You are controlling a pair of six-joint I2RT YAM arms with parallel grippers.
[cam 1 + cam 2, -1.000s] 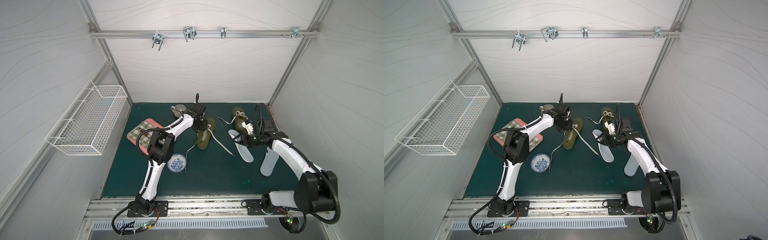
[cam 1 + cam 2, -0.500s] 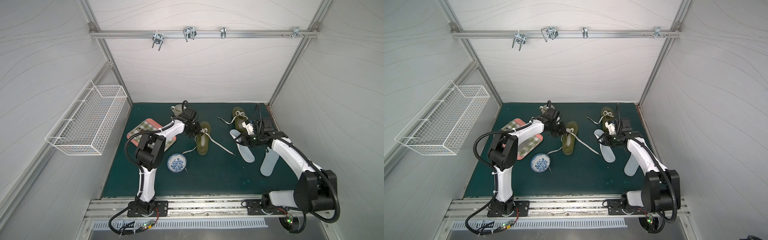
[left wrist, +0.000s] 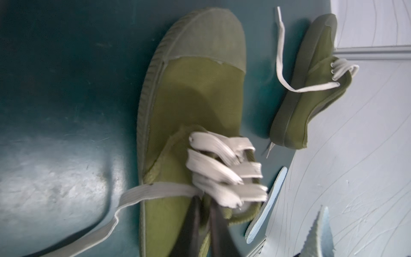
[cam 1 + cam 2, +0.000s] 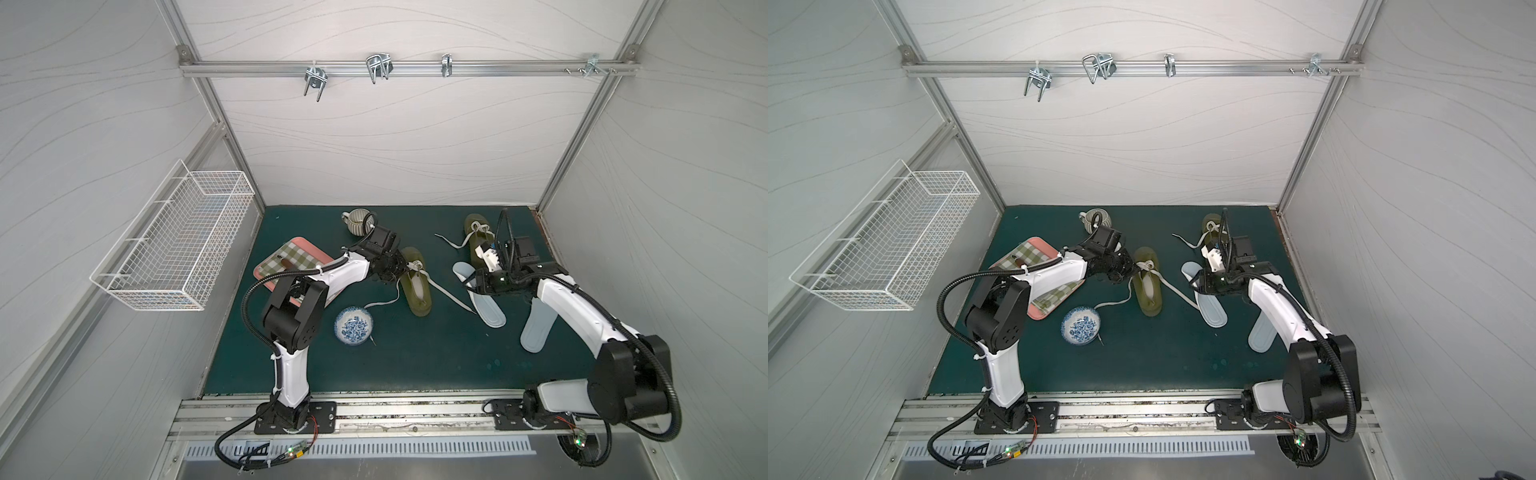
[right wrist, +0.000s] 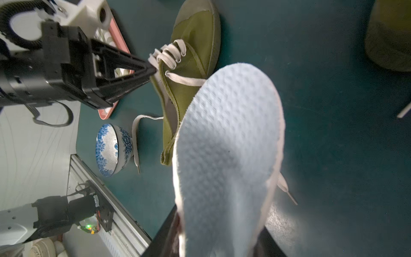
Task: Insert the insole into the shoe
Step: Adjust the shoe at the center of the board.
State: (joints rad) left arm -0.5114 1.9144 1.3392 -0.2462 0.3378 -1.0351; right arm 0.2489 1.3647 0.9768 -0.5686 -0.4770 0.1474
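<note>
Covering the floor of the cell, a dark green mat (image 4: 415, 365) carries everything else. A pink tray (image 4: 303, 249) with a checked cloth lies on the left arm's side. One olive shoe (image 4: 415, 291) lies flat near the middle, laces loose and trailing. A second shoe (image 4: 476, 226) sits nearer the back wall on the right arm's side.

The left gripper (image 3: 204, 220) has its tips at the first shoe's opening, right by the laces. Its jaws stand only a sliver apart, and I cannot tell whether they pinch the fabric.

The pale blue insole (image 5: 226, 144) is outside the shoe, just beside it on the right arm's side. The right gripper (image 4: 473, 286) is clamped on it, jaws partly closed around it. Another insole (image 4: 536, 328) lies flat on the mat beyond it.

A blue-and-white bowl (image 4: 353, 326) sits near the shoe's heel. A striped mug (image 4: 357, 220) stands near the back wall.
</note>
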